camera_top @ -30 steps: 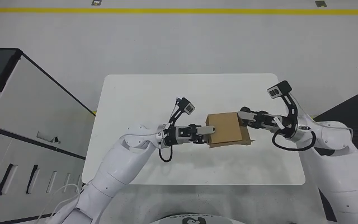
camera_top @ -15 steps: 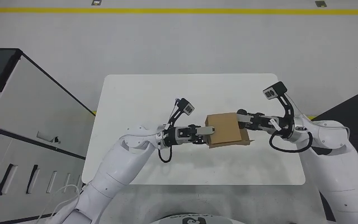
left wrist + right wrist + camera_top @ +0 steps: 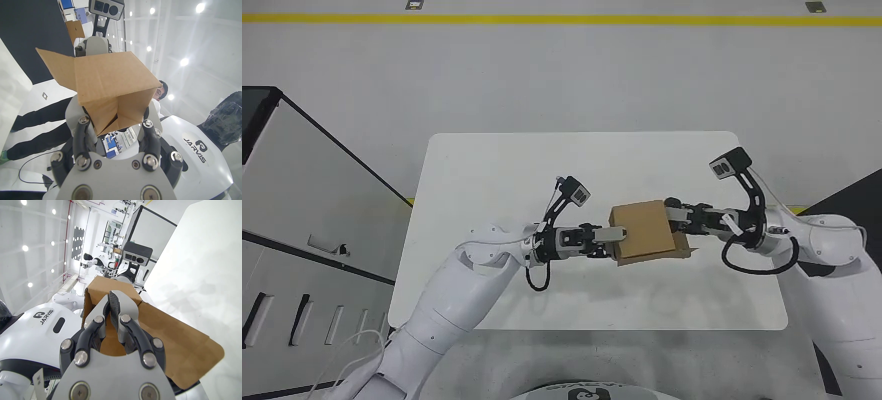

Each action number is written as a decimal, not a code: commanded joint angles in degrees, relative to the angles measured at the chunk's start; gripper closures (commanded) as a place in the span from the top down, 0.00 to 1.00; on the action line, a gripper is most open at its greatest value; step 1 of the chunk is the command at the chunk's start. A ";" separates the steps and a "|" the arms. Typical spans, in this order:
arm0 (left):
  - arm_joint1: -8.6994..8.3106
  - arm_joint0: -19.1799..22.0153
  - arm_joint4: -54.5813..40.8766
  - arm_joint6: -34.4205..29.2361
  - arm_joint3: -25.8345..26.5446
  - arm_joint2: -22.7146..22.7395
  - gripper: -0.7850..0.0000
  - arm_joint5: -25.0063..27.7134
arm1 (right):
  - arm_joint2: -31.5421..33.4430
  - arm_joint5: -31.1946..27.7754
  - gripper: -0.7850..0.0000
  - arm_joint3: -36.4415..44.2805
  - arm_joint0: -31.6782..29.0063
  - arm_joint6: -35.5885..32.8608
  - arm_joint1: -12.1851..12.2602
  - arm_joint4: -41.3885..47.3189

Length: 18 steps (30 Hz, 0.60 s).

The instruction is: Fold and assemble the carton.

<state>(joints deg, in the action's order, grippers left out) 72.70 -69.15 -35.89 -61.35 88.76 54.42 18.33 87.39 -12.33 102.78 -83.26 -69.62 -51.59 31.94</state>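
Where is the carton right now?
In the top view the carton is near the middle of the table, between the left gripper and the right gripper.

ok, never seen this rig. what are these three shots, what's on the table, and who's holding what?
It is a two-armed robot working at a white table. The top view looks down from a camera above the arms. The other two pictures come from a camera on each wrist, so each looks along that arm's own hand.

The one thing in play is a brown carton, partly folded, with a flap open at the right arm's end. Whether it rests on the table or is lifted is hard to tell.

The left hand grips one end of the carton, which sits between its fingers in the left wrist view. The right hand is at the opposite end, shut, its tips at the carton's open end beside the flap.
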 commanded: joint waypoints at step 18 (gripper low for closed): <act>-0.24 -0.46 -0.22 -0.54 0.10 0.56 0.00 0.18 | -0.69 0.43 0.00 -0.10 0.52 -0.17 0.00 -0.36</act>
<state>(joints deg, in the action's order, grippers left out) 72.45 -69.66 -36.05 -61.86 88.96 55.03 18.53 86.77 -11.92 102.73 -82.80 -69.81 -51.58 31.59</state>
